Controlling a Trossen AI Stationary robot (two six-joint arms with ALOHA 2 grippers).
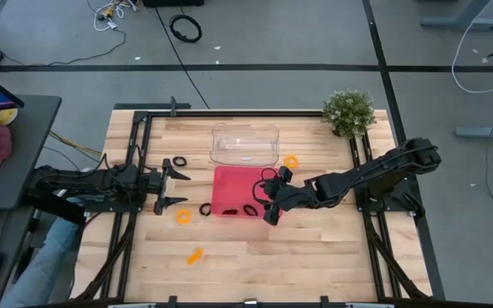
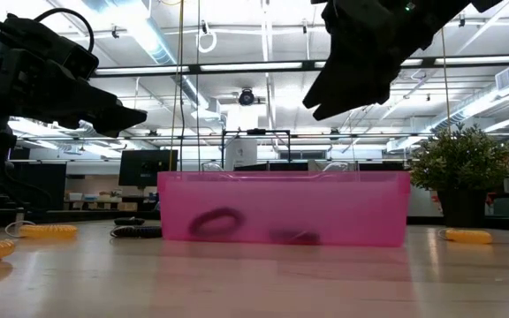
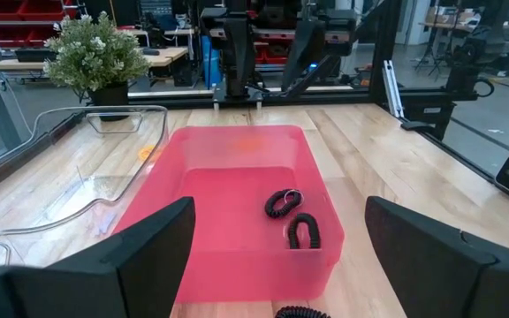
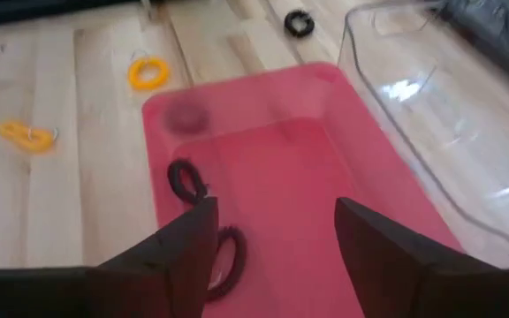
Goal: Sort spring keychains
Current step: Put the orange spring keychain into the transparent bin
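The pink tray [image 1: 234,181] lies mid-table. Two black spring keychains [image 3: 283,203] [image 3: 303,231] rest on its floor, near the end facing the table's near edge. On the wood lie two more black ones [image 1: 180,162] [image 1: 205,209] and three orange ones [image 1: 291,161] [image 1: 183,217] [image 1: 195,255]. My right gripper [image 1: 274,197] hangs open above the tray's right end [image 4: 277,238], well clear of its rim in the low view [image 2: 347,84]. My left gripper [image 1: 181,187] is open, left of the tray and facing it [image 3: 277,256].
A clear plastic tray [image 1: 245,144] sits just beyond the pink one. A potted plant [image 1: 349,111] stands at the far right corner. Dark arm frames run along the table's left and right sides. Bare wood lies toward the near edge.
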